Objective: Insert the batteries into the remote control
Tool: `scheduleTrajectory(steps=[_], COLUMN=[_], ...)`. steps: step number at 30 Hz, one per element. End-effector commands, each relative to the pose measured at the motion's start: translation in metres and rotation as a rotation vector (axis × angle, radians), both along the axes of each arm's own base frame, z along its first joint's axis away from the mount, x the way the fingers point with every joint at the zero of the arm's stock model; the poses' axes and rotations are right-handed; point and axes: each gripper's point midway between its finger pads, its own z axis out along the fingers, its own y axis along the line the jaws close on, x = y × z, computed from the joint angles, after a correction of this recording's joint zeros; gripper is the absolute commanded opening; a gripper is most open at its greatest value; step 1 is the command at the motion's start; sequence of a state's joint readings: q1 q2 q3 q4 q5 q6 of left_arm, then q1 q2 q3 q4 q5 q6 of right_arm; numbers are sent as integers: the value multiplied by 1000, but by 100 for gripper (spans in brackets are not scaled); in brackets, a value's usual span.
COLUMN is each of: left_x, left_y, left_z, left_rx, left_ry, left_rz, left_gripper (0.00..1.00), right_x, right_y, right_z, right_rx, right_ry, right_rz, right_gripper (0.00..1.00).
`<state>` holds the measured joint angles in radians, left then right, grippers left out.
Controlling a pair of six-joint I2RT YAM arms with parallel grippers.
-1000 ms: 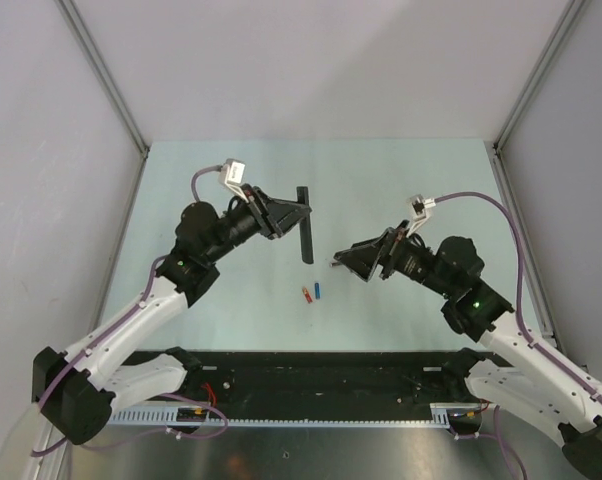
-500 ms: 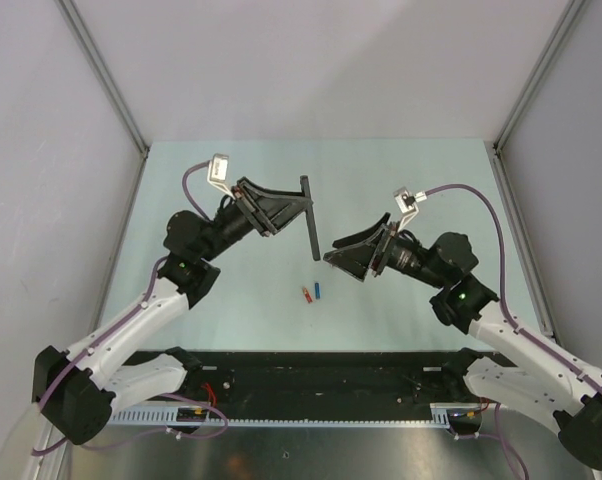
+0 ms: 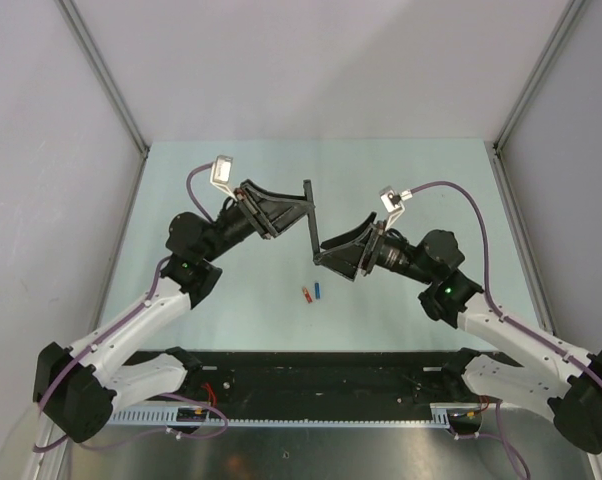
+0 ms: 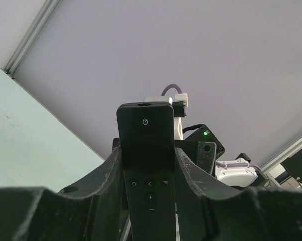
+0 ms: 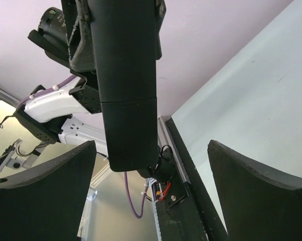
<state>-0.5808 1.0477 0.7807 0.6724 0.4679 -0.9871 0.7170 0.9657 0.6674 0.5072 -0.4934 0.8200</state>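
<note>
My left gripper (image 3: 303, 207) is shut on the black remote control (image 3: 311, 222) and holds it aslant in the air above the middle of the table. In the left wrist view the remote (image 4: 145, 131) shows its button face between my fingers (image 4: 108, 173). My right gripper (image 3: 327, 253) is open, with its jaws by the remote's lower end. In the right wrist view the remote's plain back (image 5: 128, 85) hangs between the spread fingers (image 5: 40, 193), nearer the left one and apart from both. A red-orange battery (image 3: 306, 294) and a blue battery (image 3: 318, 290) lie side by side on the table below.
The pale green table (image 3: 231, 300) is bounded by grey walls at the sides and back. A black rail (image 3: 321, 375) with the arm bases runs along the near edge. The left arm (image 5: 50, 105) shows behind the remote in the right wrist view.
My right gripper has moved left and up to the remote's lower end. My left gripper has lifted and shifted the remote slightly. The batteries have not moved.
</note>
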Motion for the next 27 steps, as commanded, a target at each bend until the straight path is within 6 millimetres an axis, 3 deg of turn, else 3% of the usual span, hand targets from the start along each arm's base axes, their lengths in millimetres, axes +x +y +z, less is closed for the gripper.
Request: scheduleTrajectory(steps=[1,7,14,21,24,25,27], left_x=[-10,-11,-11,-9,-6,-5,0], left_y=[-1,-3,-5,-4,-2,-1,3], left_z=[12,11,7,5,4,4,3], left_rx=[-35,-38,-41,-44,-43,-45,-48], left_ry=[-40,-37,-28,-23,-18,-15,-8], left_rz=[-35,-41,-46,-35,-27,-20,-4], left_gripper=[0,0,0,0,19,36,53], right_x=[-4,-6,-9,-16,-20,-21,-21], right_y=[3,7,11,13,11,10,8], right_z=[19,20,23,26,26,27,22], right_rx=[45,61,85,91,79,78,49], right_ry=[-57,-54,-56,-68,-79,-87,-87], right_rz=[29,55,83,107,107,104,88], right_gripper=[96,85,59,42,35,34,29])
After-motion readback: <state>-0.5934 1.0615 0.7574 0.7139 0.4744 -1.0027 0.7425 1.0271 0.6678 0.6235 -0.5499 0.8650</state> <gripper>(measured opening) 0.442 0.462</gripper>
